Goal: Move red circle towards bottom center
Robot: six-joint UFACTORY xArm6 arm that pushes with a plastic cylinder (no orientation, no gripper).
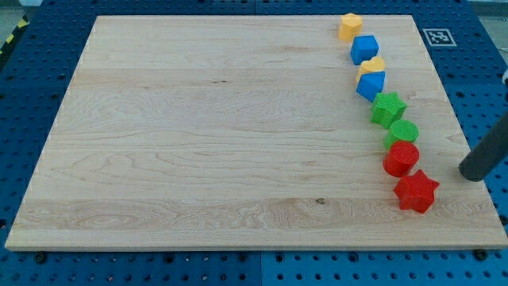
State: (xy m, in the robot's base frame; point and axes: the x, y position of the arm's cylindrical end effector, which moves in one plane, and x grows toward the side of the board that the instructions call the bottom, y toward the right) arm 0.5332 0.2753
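Wide stretch of bare wooden counter (198,135) across the view's left and middle, all of it well left of my tip. Then a curving chain of blocks down the view's right side: yellow hexagon-ish block (350,26) at the view's top, blue block (365,49) under it, another yellow block (371,66) peeking out behind a second blue block (371,84), then green star (389,108), green circle (402,133), red circle (401,158), red star (416,191).

Red circle sitting just left of my tip (473,172), slightly higher in the view, apart from it. Jammed against green circle above, with red star just below-right, right on the way toward the view's bottom. Open counter to its left and lower left, and between it and my tip.

No hand on this rig, just a dark rod, so nothing gripped. Tip close to the counter's right edge; blue pegboard (484,95) beyond.
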